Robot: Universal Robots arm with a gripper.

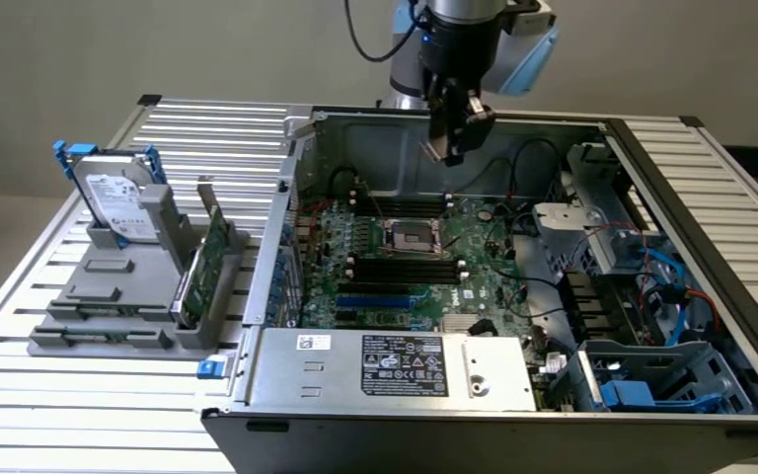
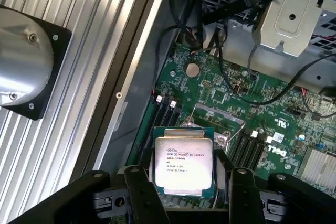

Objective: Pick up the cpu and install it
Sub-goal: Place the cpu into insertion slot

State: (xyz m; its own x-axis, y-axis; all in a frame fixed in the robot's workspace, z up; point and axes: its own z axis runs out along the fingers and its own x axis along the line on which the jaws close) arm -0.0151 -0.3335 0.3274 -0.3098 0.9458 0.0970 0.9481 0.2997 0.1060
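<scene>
Robotics lab (slatted aluminium bench (image 1: 37,395)); an opened computer case (image 1: 485,439) on it.

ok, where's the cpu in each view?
Exterior view: cpu, a pale sliver at the gripper tip, high over the open case.
Wrist view: cpu face-on between the fingers, label towards the camera, above the motherboard.
Shared landmark: the metal-framed socket on the motherboard.

The cpu (image 2: 184,162) sits between the fingers (image 2: 140,192) of the hand (image 1: 449,150), above the motherboard (image 1: 485,259) and its socket (image 1: 415,237) inside the case (image 1: 695,188). The hard drive (image 1: 118,202) stands in a rack (image 1: 110,296) on the counter (image 1: 11,395), well to the exterior view's left of the hand.
</scene>
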